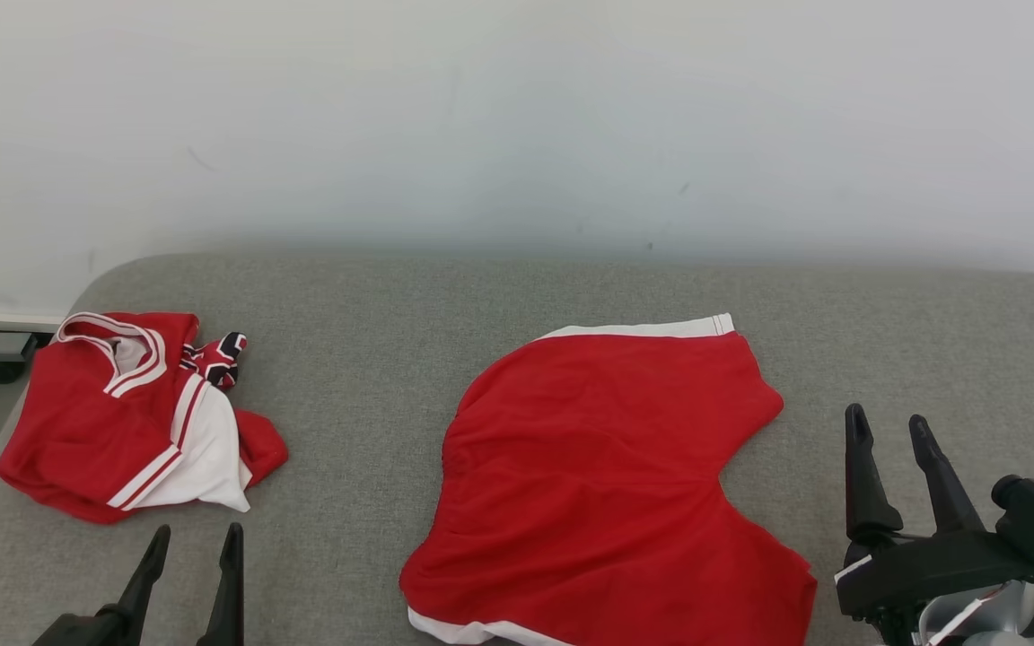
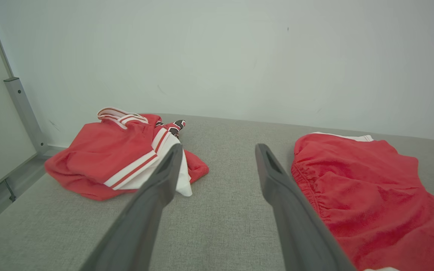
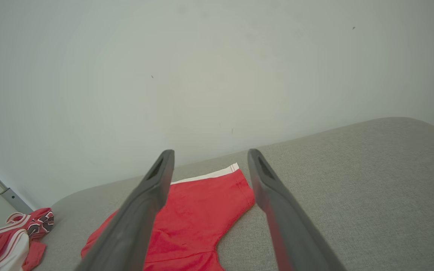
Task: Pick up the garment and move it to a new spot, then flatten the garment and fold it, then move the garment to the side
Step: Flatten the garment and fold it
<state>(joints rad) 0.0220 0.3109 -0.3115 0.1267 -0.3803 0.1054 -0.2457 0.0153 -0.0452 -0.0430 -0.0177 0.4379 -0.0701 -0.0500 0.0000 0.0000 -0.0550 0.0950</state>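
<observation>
The garment, a pair of red shorts (image 1: 598,467) with white trim, lies spread out at the middle of the grey padded table (image 1: 391,296). A second garment, a crumpled red and white jersey (image 1: 122,413), sits at the table's left end. My left gripper (image 1: 197,534) is open and empty near the front edge, in front of the jersey. My right gripper (image 1: 888,417) is open and empty just right of the shorts. The left wrist view has the left gripper (image 2: 219,147) with the jersey (image 2: 119,158) and shorts (image 2: 371,195) either side. Past the right gripper (image 3: 210,151) lie the shorts (image 3: 194,214).
A white wall (image 1: 517,117) rises straight behind the table. A grey metal post (image 2: 25,113) stands off the left end. Bare grey surface (image 1: 957,341) lies right of the shorts and between the two garments.
</observation>
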